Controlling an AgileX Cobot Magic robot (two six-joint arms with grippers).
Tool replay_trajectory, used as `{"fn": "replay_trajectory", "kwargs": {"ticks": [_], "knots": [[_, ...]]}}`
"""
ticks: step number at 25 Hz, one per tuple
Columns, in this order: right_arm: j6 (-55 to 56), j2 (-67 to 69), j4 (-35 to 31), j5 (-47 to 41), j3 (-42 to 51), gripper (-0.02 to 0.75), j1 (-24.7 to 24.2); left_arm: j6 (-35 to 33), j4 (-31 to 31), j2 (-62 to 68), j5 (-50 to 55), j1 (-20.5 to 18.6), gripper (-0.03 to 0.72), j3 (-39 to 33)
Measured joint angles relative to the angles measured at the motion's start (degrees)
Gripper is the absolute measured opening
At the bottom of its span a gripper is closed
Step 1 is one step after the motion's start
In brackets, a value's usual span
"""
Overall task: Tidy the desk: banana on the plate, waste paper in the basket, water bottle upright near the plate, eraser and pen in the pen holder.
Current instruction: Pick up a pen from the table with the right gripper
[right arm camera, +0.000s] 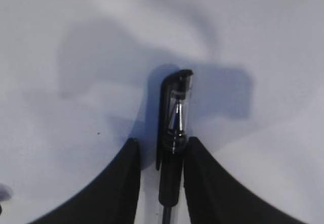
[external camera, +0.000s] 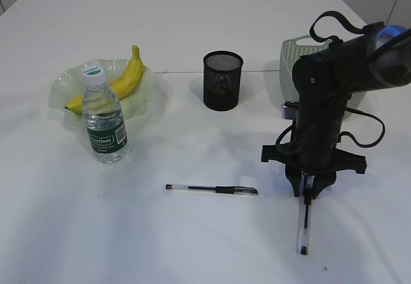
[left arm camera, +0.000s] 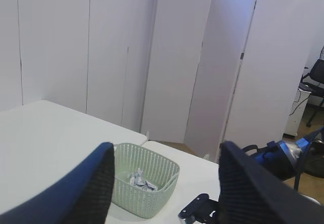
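Right gripper [right arm camera: 159, 176] closing on a pen [right arm camera: 174, 133], cap visible only up close; left gripper [left arm camera: 164, 183] agape, off-table.

A white table [external camera: 192, 33] carries everything. On its left sits a pale plate [external camera: 61, 88], with a water bottle [external camera: 106, 120] standing upright just in front of it. Near the middle, toward the back, stands a black mesh pen holder [external camera: 223, 80]. A light green basket [external camera: 290, 59] sits at the right. A pen [external camera: 212, 189] lies flat in front, well apart from the holder.
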State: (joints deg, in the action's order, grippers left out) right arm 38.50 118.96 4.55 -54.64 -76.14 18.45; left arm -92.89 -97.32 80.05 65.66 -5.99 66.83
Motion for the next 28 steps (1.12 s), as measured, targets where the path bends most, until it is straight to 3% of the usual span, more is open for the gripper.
{"fn": "replay_trajectory", "kwargs": {"ticks": [28], "knots": [[-0.9,0.0,2.5,7.1,0.0,0.232,0.0,0.0,0.0,0.0,-0.6,0.0,0.452,0.0]]}}
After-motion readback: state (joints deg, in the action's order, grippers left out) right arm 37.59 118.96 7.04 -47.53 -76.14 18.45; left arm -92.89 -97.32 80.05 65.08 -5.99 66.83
